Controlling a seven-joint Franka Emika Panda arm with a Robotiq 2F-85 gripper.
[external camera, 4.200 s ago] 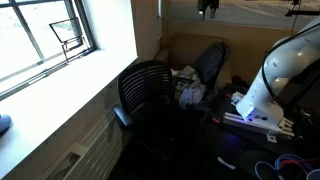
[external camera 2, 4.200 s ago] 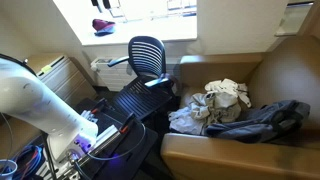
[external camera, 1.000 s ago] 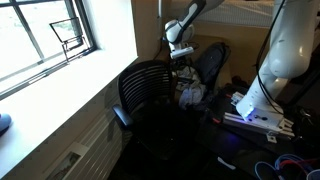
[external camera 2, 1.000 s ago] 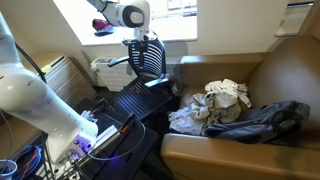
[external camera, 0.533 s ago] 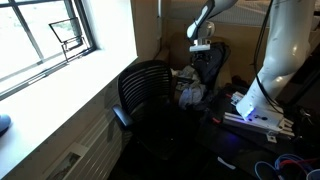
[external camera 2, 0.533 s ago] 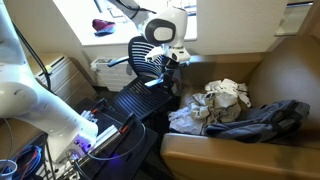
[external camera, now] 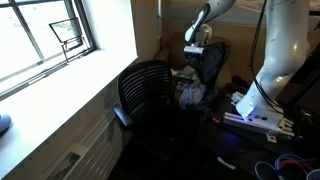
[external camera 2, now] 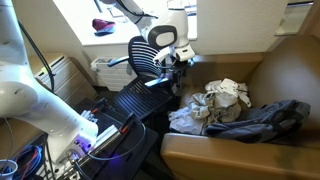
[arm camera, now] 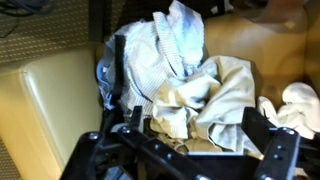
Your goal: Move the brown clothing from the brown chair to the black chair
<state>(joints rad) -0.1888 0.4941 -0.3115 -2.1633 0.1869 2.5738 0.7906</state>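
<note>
A pile of clothes lies on the brown chair point(external camera 2: 270, 70). In it are a tan-brown garment point(arm camera: 222, 92), a white and blue striped shirt point(arm camera: 165, 50) and a dark grey backpack point(external camera 2: 262, 118). The tan garment also shows in both exterior views point(external camera 2: 224, 97) point(external camera: 191, 94). My gripper point(arm camera: 200, 138) is open and empty. It hangs well above the tan garment, with a finger on each side. In both exterior views the gripper point(external camera 2: 181, 60) point(external camera: 194, 50) is over the brown chair. The black mesh chair point(external camera 2: 147, 55) point(external camera: 148, 88) stands beside it.
A black table top stands next to the chairs. The robot base point(external camera: 262, 95) and cables point(external camera 2: 30, 155) are on it. A window sill point(external camera: 60, 90) and a radiator point(external camera 2: 60, 70) line the wall.
The arm moved sideways and lowered the open gripper toward the clothes pile.
</note>
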